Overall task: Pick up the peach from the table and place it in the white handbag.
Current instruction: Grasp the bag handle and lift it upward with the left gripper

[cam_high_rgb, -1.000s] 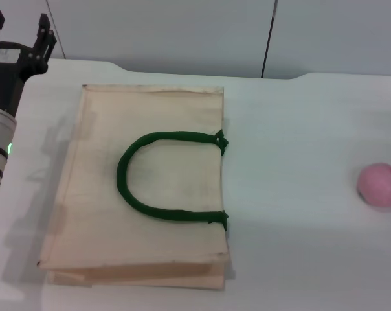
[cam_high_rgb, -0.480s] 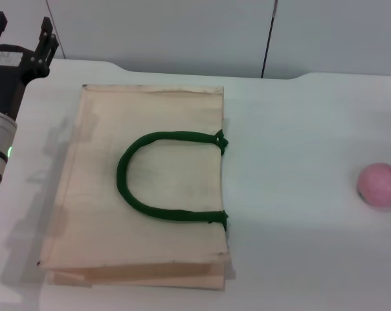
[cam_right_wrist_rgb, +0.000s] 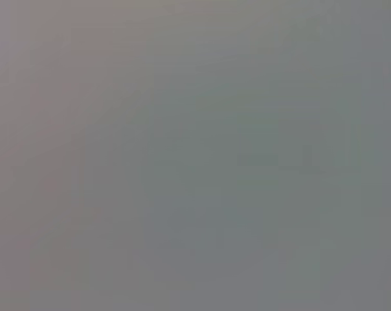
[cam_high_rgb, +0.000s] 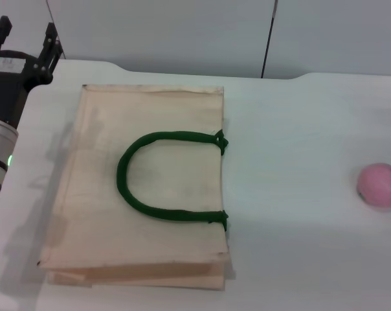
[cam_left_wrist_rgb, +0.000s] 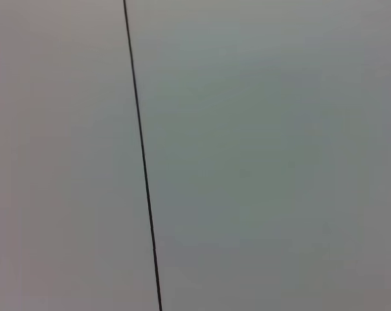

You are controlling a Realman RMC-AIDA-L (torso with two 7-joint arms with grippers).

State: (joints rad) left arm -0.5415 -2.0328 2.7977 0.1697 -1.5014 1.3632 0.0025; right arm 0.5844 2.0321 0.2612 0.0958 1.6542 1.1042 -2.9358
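White handbag (cam_high_rgb: 144, 188) flat on table (cam_high_rgb: 299, 155), peach (cam_high_rgb: 379, 184) far right, left gripper (cam_high_rgb: 26, 39) fingers spread, right gripper unseen

White table (cam_high_rgb: 299, 129), pale wall panels (cam_high_rgb: 182, 29) behind it, thin dark seam (cam_high_rgb: 268, 39) between panels.

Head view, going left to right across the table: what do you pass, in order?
left gripper at the far left edge → white handbag lying flat → its green handle → bare table → peach near the right edge. The right gripper is not in view.
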